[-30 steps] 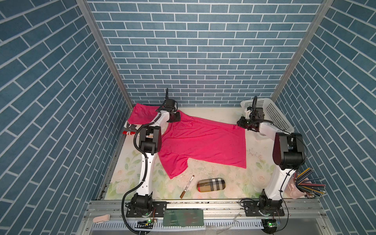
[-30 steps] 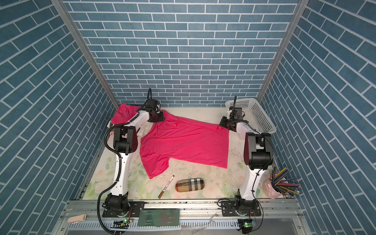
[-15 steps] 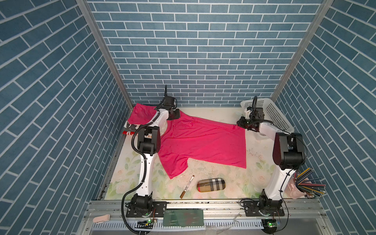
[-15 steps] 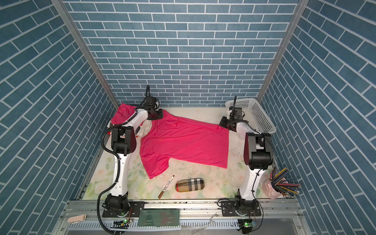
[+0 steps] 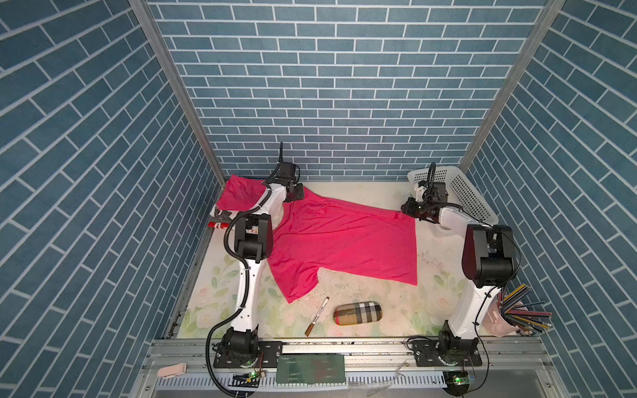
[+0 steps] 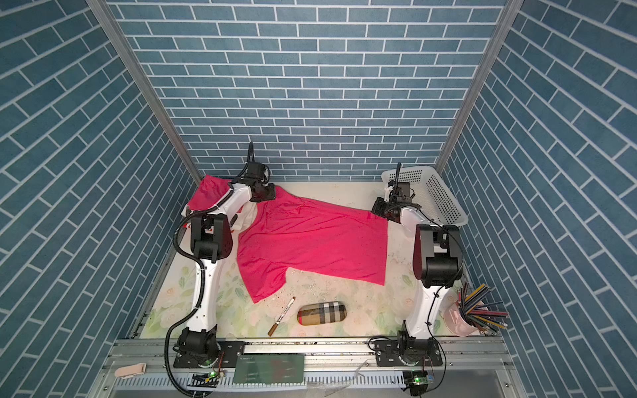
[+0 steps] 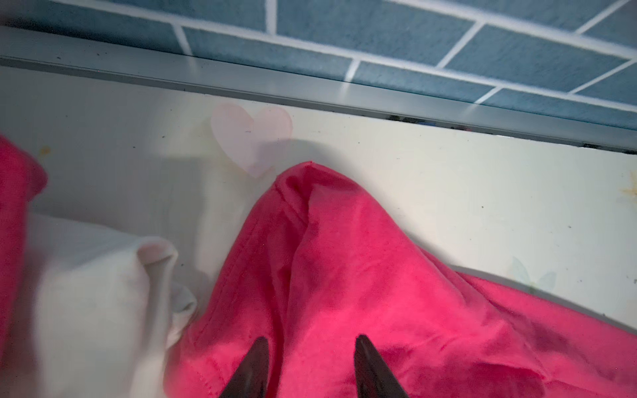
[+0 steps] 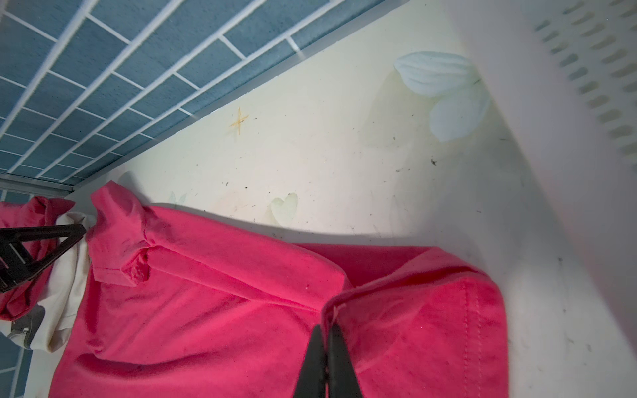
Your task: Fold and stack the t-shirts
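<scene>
We judge the shirt (image 5: 344, 241) light, limp and stretchy. Our right hand (image 8: 325, 330) pinches its hem corner, and our left hand (image 7: 310, 339) gapes, gripping nothing, over its upper-left sleeve.

You see a plain pink-magenta spread t-shirt (image 5: 344, 237) and an equally pink bunched t-shirt (image 5: 238, 193), a cream worktop (image 5: 434, 286) with pale floral print, a beige plaid case (image 5: 357, 313), a white basket (image 5: 463, 194) and blue brick-patterned walls (image 5: 327, 86).

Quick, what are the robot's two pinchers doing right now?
Left gripper: open, jaws apart at the sleeve end of the pink t-shirt.
Right gripper: closed, pinching a hem corner of the same shirt.
</scene>
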You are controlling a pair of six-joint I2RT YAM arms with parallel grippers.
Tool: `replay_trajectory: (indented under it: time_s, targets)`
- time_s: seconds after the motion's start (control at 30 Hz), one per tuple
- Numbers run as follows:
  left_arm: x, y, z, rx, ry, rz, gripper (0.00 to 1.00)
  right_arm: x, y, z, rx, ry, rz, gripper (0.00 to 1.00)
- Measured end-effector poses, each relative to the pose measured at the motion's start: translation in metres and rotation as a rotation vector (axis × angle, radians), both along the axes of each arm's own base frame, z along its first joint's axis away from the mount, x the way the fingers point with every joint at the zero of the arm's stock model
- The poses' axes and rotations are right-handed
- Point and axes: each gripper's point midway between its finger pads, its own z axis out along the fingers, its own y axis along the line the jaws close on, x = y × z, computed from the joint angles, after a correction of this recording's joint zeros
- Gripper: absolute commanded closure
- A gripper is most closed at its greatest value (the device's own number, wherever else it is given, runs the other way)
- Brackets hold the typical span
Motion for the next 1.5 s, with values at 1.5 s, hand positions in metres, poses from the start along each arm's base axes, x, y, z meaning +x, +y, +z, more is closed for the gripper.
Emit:
replay_trajectory:
  time_s: [1.5]
  targets:
    - [-0.045,0.008,0.095,-0.323,-0.022,0.038,1.00,0.000,-0.011,0.046,0.024,-0.085,-0.011,1.00]
